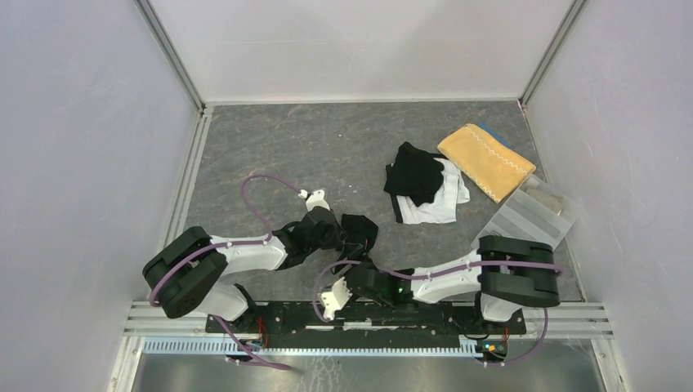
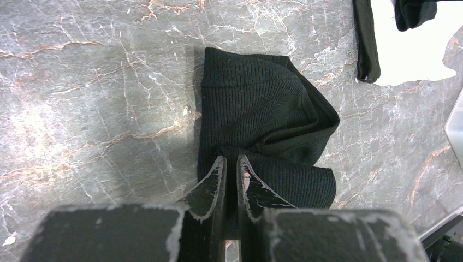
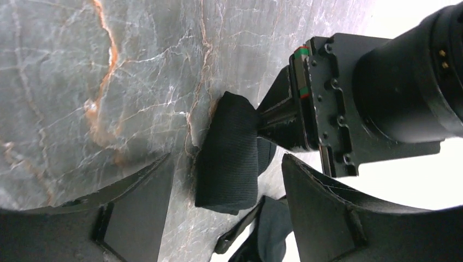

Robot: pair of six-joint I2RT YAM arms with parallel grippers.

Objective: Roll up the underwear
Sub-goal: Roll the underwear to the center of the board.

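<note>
A black ribbed underwear point(image 2: 262, 109) lies partly folded on the marble table near the arm bases, also seen from above point(image 1: 362, 231). My left gripper point(image 2: 230, 162) is shut on its near fold, with cloth pinched between the fingertips. From the near side, my right gripper point(image 3: 228, 158) stands open, and the rolled end of the same black underwear point(image 3: 229, 164) sits between its spread fingers without touching them. The left gripper point(image 1: 350, 238) and right gripper point(image 1: 359, 273) are close together. More underwear, black and white, lies in a pile point(image 1: 421, 186) further back.
A mustard-yellow towel point(image 1: 488, 159) lies at the back right, with a clear plastic tray point(image 1: 527, 214) beside it near the right wall. The white garment of the pile point(image 2: 409, 49) shows at the top right of the left wrist view. White walls enclose the table.
</note>
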